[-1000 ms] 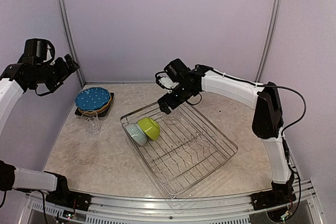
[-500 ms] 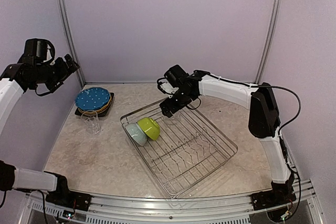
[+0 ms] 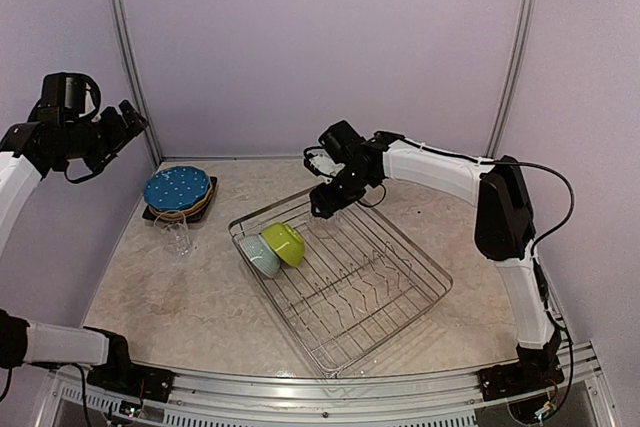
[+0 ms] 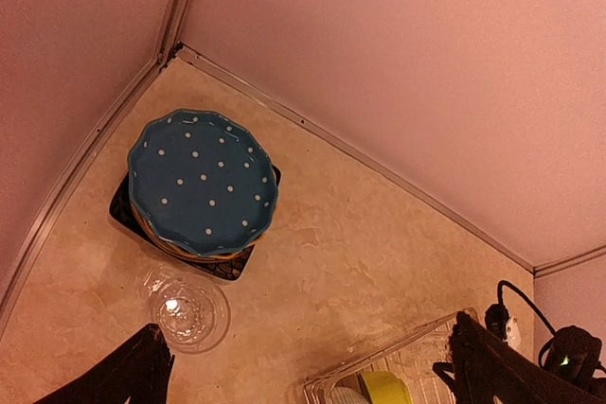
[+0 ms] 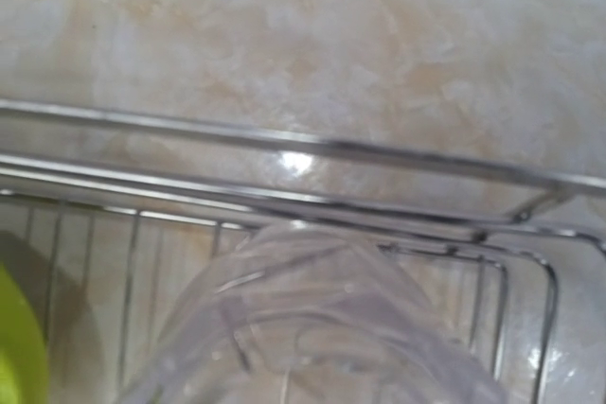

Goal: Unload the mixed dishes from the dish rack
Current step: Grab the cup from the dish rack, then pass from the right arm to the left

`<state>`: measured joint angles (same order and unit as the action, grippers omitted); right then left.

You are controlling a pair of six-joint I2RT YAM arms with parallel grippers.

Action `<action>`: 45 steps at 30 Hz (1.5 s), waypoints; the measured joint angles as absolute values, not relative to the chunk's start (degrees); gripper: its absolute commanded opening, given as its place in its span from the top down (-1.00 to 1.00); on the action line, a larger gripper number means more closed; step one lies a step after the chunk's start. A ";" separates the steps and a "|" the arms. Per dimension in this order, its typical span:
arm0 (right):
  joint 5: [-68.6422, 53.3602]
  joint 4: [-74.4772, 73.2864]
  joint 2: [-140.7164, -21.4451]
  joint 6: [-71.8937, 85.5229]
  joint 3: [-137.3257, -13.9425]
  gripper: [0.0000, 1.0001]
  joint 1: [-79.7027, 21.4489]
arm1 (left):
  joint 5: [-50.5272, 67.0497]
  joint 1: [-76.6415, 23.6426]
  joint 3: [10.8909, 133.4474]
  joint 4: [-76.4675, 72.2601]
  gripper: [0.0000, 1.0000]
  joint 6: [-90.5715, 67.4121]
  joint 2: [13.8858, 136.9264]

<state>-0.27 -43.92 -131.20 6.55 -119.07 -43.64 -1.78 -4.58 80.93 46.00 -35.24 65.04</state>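
Marble tabletop (image 3: 180, 297) holds a big silver wire dish rack (image 3: 370, 287). At its far corner the right gripper (image 3: 323, 209) is at a clear drinking glass (image 5: 312, 328); I can't tell if it grips. The glass looks slippery and breakable, so squeeze its sides softly.

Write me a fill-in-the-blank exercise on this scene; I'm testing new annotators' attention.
A ___ dotted plate tops the plate stack. The lime bowl and pale-blue bowl lie in the ___. Beside the stack, one clear ___ stands on the table.
Missing: blue; dish rack; glass.
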 measured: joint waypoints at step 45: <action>-57.60 -25.36 -89.89 35.00 -93.95 0.11 -32.01 | -9.13 -54.00 81.82 16.67 -0.90 29.10 73.89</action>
